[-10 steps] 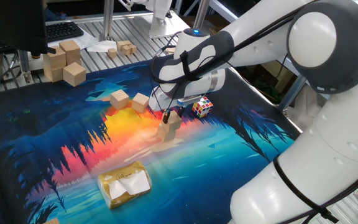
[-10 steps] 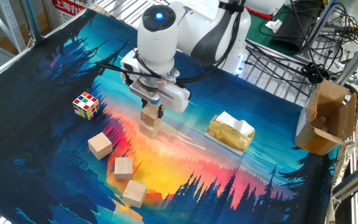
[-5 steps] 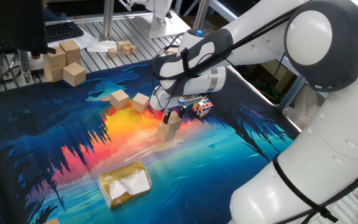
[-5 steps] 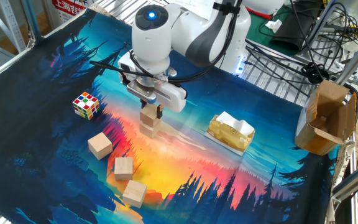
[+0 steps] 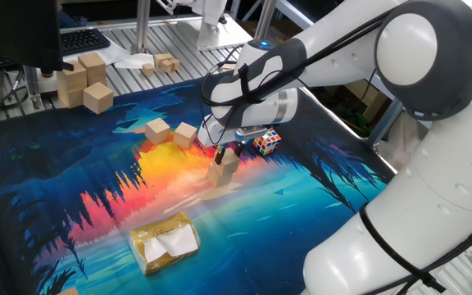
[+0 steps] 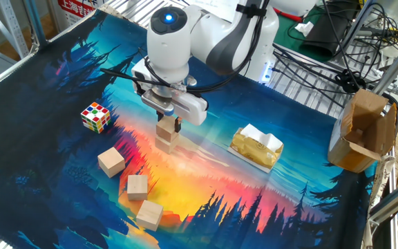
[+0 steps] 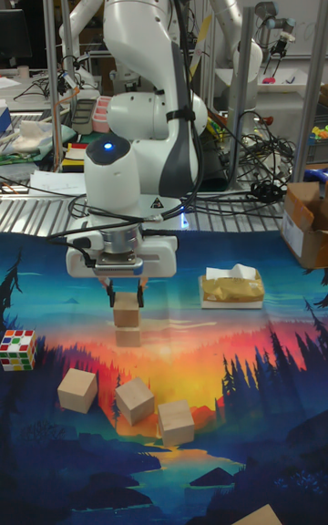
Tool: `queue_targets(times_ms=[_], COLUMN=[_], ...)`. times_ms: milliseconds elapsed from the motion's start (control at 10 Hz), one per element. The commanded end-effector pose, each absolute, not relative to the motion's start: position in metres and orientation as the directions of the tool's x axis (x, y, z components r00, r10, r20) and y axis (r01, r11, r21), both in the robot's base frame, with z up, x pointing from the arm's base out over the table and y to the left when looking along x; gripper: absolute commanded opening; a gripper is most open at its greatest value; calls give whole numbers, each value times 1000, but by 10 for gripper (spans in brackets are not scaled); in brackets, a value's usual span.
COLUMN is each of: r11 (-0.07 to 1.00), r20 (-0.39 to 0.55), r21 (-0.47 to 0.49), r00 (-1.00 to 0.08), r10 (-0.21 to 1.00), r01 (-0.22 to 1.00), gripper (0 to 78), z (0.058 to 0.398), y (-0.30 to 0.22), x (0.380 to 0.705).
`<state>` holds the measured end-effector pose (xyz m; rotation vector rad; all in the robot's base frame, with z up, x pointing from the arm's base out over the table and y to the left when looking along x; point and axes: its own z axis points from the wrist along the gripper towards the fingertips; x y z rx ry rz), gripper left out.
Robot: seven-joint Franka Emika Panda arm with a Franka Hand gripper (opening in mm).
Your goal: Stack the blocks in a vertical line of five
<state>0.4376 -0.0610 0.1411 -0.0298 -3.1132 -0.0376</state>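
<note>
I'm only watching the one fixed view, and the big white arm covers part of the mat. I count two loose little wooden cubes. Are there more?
Observer: Yes, a third loose block lies near the puzzle cube; the arm hides it from you.
Operator: How tall is the pile under the claw?
Observer: Two. The tall fixed view shows the upper block sitting on the lower block, with the gripper straddling its top.
Operator: Anything past the yellow packet?
Observer: An open cardboard box stands on the mat's corner beyond the yellow packet.
</note>
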Motion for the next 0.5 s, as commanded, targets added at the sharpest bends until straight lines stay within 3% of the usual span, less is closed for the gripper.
queue_targets(times_ms=[100, 500], r11=[999, 999], r20=[23, 22], r21=[31, 37], r00=[-999, -999], r10=[31, 36], r01=[32, 37], gripper=[13, 13], z=[140, 140], y=[-61, -61], x=[439, 439])
